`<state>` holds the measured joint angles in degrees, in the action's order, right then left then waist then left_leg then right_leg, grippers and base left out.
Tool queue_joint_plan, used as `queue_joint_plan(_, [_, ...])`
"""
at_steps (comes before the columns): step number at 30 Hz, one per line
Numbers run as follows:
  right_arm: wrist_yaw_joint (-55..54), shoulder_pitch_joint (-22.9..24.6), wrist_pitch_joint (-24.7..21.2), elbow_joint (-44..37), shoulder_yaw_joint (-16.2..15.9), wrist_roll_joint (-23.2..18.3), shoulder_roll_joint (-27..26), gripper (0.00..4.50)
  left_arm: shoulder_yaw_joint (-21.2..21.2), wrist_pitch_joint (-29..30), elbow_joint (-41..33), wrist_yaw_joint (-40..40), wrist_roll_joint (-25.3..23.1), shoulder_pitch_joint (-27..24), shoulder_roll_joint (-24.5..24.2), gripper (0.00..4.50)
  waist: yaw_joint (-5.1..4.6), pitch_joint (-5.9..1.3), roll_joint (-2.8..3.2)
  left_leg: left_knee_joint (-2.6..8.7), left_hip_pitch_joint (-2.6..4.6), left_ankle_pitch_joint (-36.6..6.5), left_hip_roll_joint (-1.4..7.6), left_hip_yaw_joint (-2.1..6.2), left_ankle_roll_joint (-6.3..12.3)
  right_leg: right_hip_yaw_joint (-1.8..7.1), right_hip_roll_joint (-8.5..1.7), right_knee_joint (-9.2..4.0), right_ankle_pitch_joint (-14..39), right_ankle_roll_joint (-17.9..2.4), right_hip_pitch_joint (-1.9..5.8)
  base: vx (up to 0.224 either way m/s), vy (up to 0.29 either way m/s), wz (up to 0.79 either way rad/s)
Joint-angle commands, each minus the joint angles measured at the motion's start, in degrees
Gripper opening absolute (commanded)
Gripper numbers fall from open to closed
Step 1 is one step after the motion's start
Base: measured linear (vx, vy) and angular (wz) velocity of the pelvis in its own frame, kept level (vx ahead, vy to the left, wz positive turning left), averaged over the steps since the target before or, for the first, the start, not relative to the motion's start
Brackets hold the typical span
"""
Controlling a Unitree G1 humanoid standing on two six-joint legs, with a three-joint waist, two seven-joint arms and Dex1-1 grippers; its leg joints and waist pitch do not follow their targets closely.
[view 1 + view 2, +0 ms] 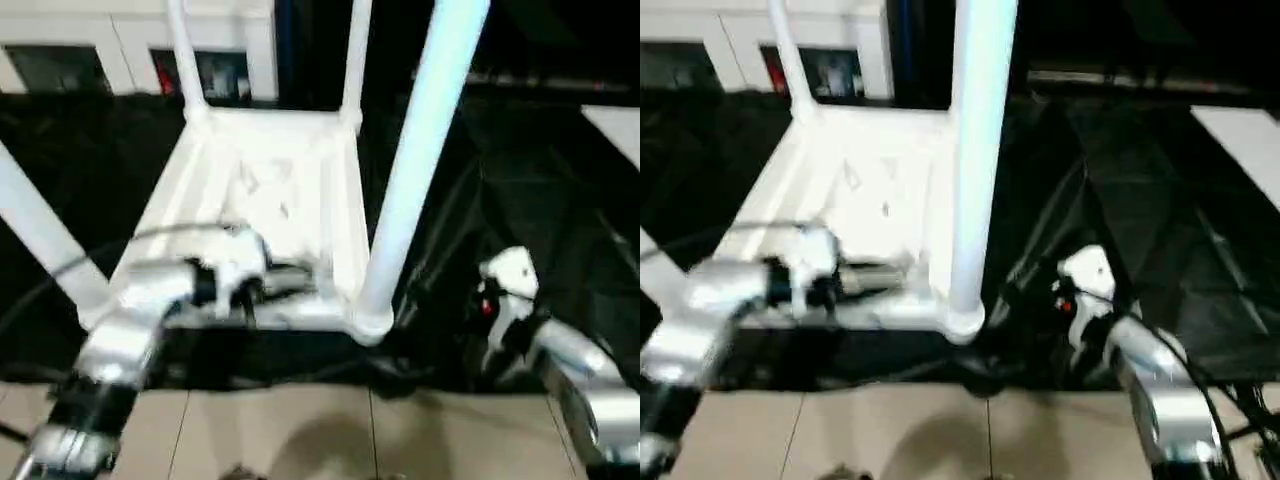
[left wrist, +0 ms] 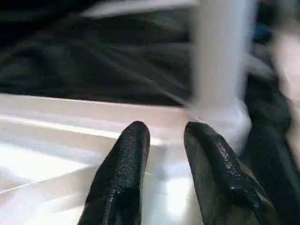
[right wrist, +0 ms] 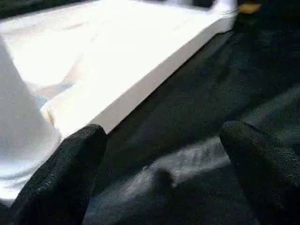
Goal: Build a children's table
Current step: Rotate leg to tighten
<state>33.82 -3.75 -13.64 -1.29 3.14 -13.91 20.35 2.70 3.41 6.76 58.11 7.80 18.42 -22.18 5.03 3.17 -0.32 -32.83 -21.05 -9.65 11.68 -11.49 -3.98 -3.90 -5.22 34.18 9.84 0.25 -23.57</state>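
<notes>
The children's table lies upside down on a black cloth, its white ribbed underside (image 1: 270, 190) facing up. Legs stand upright in its corner sockets: a thick near right leg (image 1: 420, 150), a near left leg (image 1: 40, 235) and two thin far ones (image 1: 183, 50) (image 1: 355, 60). My left gripper (image 2: 164, 133) hovers over the top's near edge rail, just left of the near right socket (image 2: 220, 117). Its fingers are slightly apart with nothing between them. My right gripper (image 3: 161, 140) is wide open and empty over the cloth, to the right of that same socket.
Crinkled black cloth (image 1: 520, 180) covers the work table under and around the children's table. A white cabinet (image 1: 120, 50) stands at the back left. Beige floor tiles (image 1: 300, 430) lie in front, and a white panel (image 1: 615, 125) sits at the far right.
</notes>
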Motion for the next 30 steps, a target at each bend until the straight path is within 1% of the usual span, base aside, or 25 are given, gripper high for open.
queue_joint_plan(1, [-3.12,1.01,-1.23,-2.95,1.34,-0.64,-0.94,4.31,-2.52,2.36,-3.13,-6.76,0.00,-2.22,2.12,1.90,-0.25,-3.08,0.01,4.04,0.80,-19.66,1.64,0.90,0.26,2.26,-2.56,-5.00,22.89,-8.13,2.17,0.000,0.000,0.00])
queue_joint_plan(2, [-4.41,1.40,-1.64,-3.67,1.56,-0.52,-1.57,4.31,-3.58,3.43,-4.52,-9.26,0.05,-3.37,3.44,1.95,-0.20,-3.14,0.67,4.05,0.95,-20.17,1.59,1.00,0.04,2.31,-2.53,-5.13,23.48,-7.68,2.11,0.000,0.000,0.00])
queue_joint_plan(3, [-5.87,1.81,-2.15,-4.46,1.81,-0.38,-2.26,4.31,-4.69,4.72,-6.15,-11.92,0.24,-4.64,4.85,2.06,-0.37,-3.24,0.24,4.11,0.77,-20.30,1.66,1.09,-0.16,2.29,-2.40,-5.19,22.94,-7.05,2.24,0.000,0.000,0.00])
queue_joint_plan(4, [-6.87,2.09,-2.02,-4.98,2.00,-0.14,-2.84,4.31,-5.65,4.77,-7.26,-14.19,0.38,-5.62,6.38,2.19,-0.41,-3.16,0.13,4.13,0.70,-20.35,1.52,1.04,0.02,2.28,-2.30,-5.37,23.38,-6.66,2.15,0.000,0.000,0.00])
queue_joint_plan(5, [-10.84,2.93,-2.20,-6.86,2.85,0.51,-5.20,4.31,-7.98,5.20,-11.93,-22.73,-2.24,-10.05,11.26,2.19,-0.70,-3.31,0.18,4.25,0.43,-19.93,2.01,1.22,-0.27,2.39,-2.41,-4.94,21.63,-6.90,2.44,0.000,0.000,0.00])
queue_joint_plan(6, [-12.63,3.28,-2.52,-7.80,3.24,0.73,-6.27,4.31,-8.37,5.81,-14.47,-26.70,-4.25,-12.26,12.94,2.34,-0.92,-3.03,-0.32,4.11,0.20,-20.05,1.62,1.01,0.36,2.17,-2.23,-5.51,23.02,-6.08,2.24,0.000,0.000,0.00])
queue_joint_plan(7, [-14.19,3.45,-2.49,-8.31,3.65,0.76,-7.42,4.31,-8.63,4.45,-16.46,-29.54,-5.12,-14.87,14.75,2.34,-0.83,-3.14,-0.13,3.97,0.57,-20.44,1.66,1.05,0.38,2.23,-2.25,-5.58,23.66,-5.76,2.01,0.000,0.000,0.00])
queue_joint_plan(8, [-14.19,3.45,-2.49,-8.31,3.65,0.76,-7.42,4.31,-8.63,4.45,-16.46,-29.54,-5.12,-14.87,14.75,2.34,-1.19,-3.03,-0.35,4.02,0.15,-20.58,1.46,1.15,0.76,2.19,-2.21,-5.73,25.37,-4.73,2.15,0.000,0.000,0.00])
queue_joint_plan(9, [-15.43,3.50,-3.73,-8.93,3.43,0.84,-8.33,4.31,-9.07,4.36,-18.95,-33.36,-4.93,-17.73,17.22,2.34,-1.26,-3.04,0.07,3.98,0.43,-21.31,1.42,1.17,0.62,2.16,-2.06,-6.06,27.23,-3.66,1.82,0.000,0.000,0.00])
queue_joint_plan(10, [-15.40,3.52,-3.73,-8.95,3.33,0.89,-8.33,4.31,-9.05,4.33,-19.01,-33.49,-4.93,-17.87,17.33,2.34,-1.45,-2.94,-0.13,3.94,0.37,-21.73,1.31,1.18,0.66,2.10,-2.01,-6.30,28.04,-3.16,1.72,0.000,0.000,0.00])
queue_joint_plan(11, [-15.24,3.64,-3.75,-9.05,2.79,1.19,-8.34,4.31,-8.92,4.18,-19.33,-34.24,-4.90,-18.66,17.96,2.34,-1.60,-2.93,0.04,3.92,0.41,-22.66,1.06,1.24,0.56,1.94,-1.79,-6.59,29.93,-1.87,1.57,0.000,0.000,0.00])
queue_joint_plan(12, [-15.06,4.03,-3.76,-9.40,1.27,2.47,-8.06,4.31,-7.45,4.25,-19.78,-35.11,-6.18,-19.67,18.19,2.34,-1.67,-2.99,-0.04,3.80,0.05,-20.67,1.07,1.27,0.90,1.99,-1.60,-6.69,27.44,-1.74,1.33,0.000,0.000,0.00])
queue_joint_plan(14, [-14.94,4.46,-3.92,-9.95,0.55,2.76,-7.95,4.31,-6.07,4.90,-20.28,-35.82,-7.53,-20.10,18.10,2.34,-1.68,-3.30,-0.07,3.46,-0.86,-15.11,0.99,1.15,2.07,2.07,-1.35,-6.21,20.35,-3.21,1.39,0.000,0.000,0.00])
queue_joint_plan(15, [-14.94,4.46,-3.92,-9.95,0.55,2.76,-7.95,4.31,-6.07,4.90,-20.28,-35.82,-7.53,-20.10,18.10,2.34,-1.57,-3.90,0.12,2.78,-1.41,-9.70,0.82,0.87,4.25,1.78,-0.93,-5.43,12.72,-6.06,1.14,0.000,0.000,0.00])
queue_joint_plan(16, [-15.44,4.89,-4.15,-10.64,0.08,2.74,-8.36,4.31,-5.37,5.25,-20.74,-36.22,-8.33,-20.57,18.20,2.34,-1.78,-3.90,0.38,2.55,-1.83,-8.97,0.79,0.83,5.44,1.64,-0.80,-5.35,10.85,-7.60,0.95,0.000,0.000,0.00])
queue_joint_plan(17, [-15.70,5.00,-4.23,-10.80,-0.05,2.81,-8.50,4.31,-5.27,5.32,-20.92,-36.55,-8.40,-20.80,18.37,2.34,-1.73,-3.98,0.98,2.51,-1.83,-9.41,0.83,0.90,5.71,1.51,-0.82,-5.34,11.12,-7.96,0.85,0.000,0.000,0.00])
queue_joint_plan(18, [-15.93,5.10,-4.30,-10.94,-0.16,2.87,-8.63,4.31,-5.19,5.38,-21.07,-36.84,-8.47,-21.00,18.52,2.34,-2.00,-4.05,0.56,2.24,-2.02,-11.03,0.76,0.81,6.12,1.34,-0.74,-5.52,12.46,-7.96,0.68,0.000,0.000,0.00])
queue_joint_plan(19, [-16.48,5.50,-4.30,-11.24,-0.41,3.37,-8.55,4.31,-5.03,5.30,-21.61,-37.95,-8.15,-21.53,19.14,2.34,-2.11,-3.56,0.64,2.57,-1.21,-18.85,0.79,0.87,4.71,1.05,-0.98,-6.17,22.83,-6.08,0.58,0.000,0.000,0.00])
queue_joint_plan(20, [-16.48,5.50,-4.30,-11.24,-0.41,3.37,-8.55,4.31,-5.03,5.30,-21.61,-37.95,-8.15,-21.53,19.14,2.34,-2.11,-3.56,0.64,2.57,-1.21,-18.85,0.79,0.87,4.71,1.05,-0.98,-6.17,22.83,-6.08,0.58,0.000,0.000,0.00])
queue_joint_plan(21, [-16.62,5.59,-4.55,-11.40,-0.27,3.19,-8.60,4.31,-4.72,5.30,-21.78,-37.97,-7.95,-21.66,18.96,2.34,-2.63,-2.81,0.90,2.72,0.32,-28.44,0.68,1.55,1.37,0.59,-1.16,-7.92,36.87,-0.61,-0.15,0.000,0.000,0.00])
queue_joint_plan(23, [-16.59,5.99,-4.09,-10.63,-0.29,3.61,-8.38,4.31,-3.94,5.61,-21.73,-37.96,-8.10,-22.15,18.45,2.34,-3.03,-2.75,0.98,3.21,0.51,-30.29,0.70,2.26,0.06,0.23,-1.21,-8.51,37.88,1.79,0.34,0.000,0.000,0.00])
queue_joint_plan(27, [-16.53,6.40,-3.66,-9.30,-1.11,4.19,-8.68,4.31,-3.49,5.03,-21.39,-37.64,-8.18,-22.89,17.94,2.34,-3.97,-2.37,1.48,4.26,0.25,-32.53,0.94,3.14,-0.51,-0.13,-1.53,-8.86,35.85,1.45,1.48,0.000,0.000,0.00])
queue_joint_plan(28, [-16.35,6.52,-3.71,-9.41,-1.41,4.07,-8.75,4.31,-3.46,5.33,-21.62,-37.85,-8.43,-22.98,17.83,2.34,-4.18,-2.06,1.97,4.33,0.88,-34.66,0.97,3.20,-0.66,-0.51,-1.45,-9.43,36.15,1.13,1.34,0.000,0.000,0.00])
queue_joint_plan(29, [-16.17,6.65,-3.74,-9.66,-1.73,4.21,-8.57,4.31,-3.46,6.19,-22.22,-37.99,-8.10,-23.21,18.09,2.34,-4.24,-2.13,1.99,4.26,1.09,-34.97,0.93,3.28,-0.65,-0.77,-1.56,-9.47,35.92,0.94,1.53,0.000,0.000,0.00])
queue_joint_plan(30, [-16.06,6.83,-3.85,-10.02,-2.01,4.20,-8.31,4.31,-3.29,7.51,-23.08,-38.22,-7.90,-23.56,18.19,2.34,-4.48,-2.16,1.98,4.57,0.65,-35.01,1.05,3.56,-0.73,-1.01,-1.77,-9.25,34.83,0.63,2.26,0.000,0.000,0.00])
